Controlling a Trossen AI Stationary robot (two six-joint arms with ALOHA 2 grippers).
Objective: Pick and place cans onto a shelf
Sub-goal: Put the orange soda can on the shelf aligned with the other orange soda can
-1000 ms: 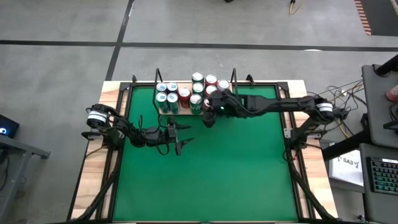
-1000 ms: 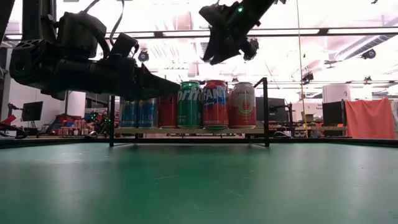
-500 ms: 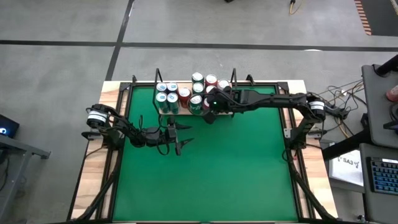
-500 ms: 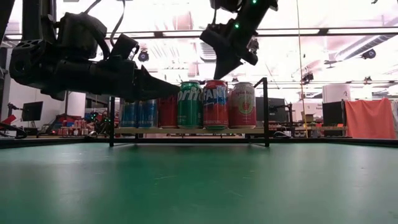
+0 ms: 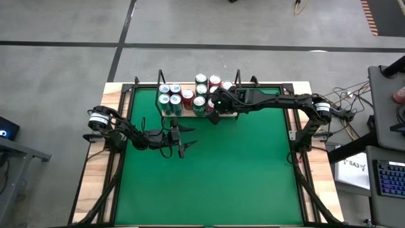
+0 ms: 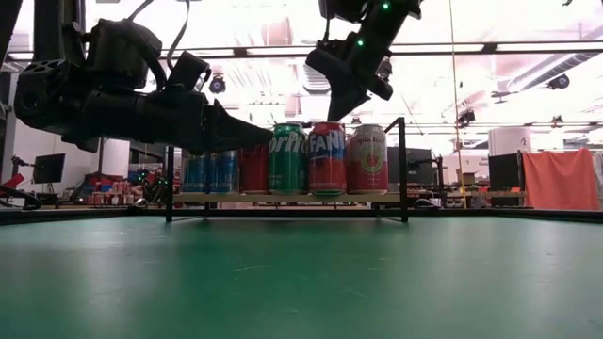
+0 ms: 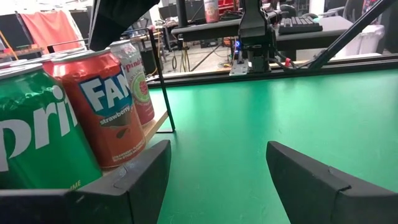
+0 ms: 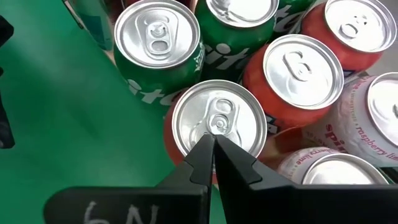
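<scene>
Several cans (image 5: 190, 98) stand upright in rows on the shelf (image 6: 283, 197) at the table's far edge; bodies are green, red, blue and pink-white. My right gripper (image 8: 213, 140) is shut and slants down over the silver top of the red can (image 8: 217, 121) at the near edge of the group. In the low view its tips (image 6: 341, 105) hang a little above the can tops. My left gripper (image 5: 185, 140) is open and level, just near of the shelf, with the green can (image 7: 37, 137) and red can (image 7: 102, 106) beside its finger.
Thin black wire uprights (image 6: 402, 169) stand at the shelf's ends. The green table top (image 5: 215, 177) lies bare between the shelf and the near edge. A desk with a keyboard (image 5: 387, 177) and a reddish can (image 5: 398, 95) are off the table's right.
My right gripper has shut with nothing between its fingers. It has tipped further downward and sunk a little over the near red can on the shelf. The cans have kept their places.
</scene>
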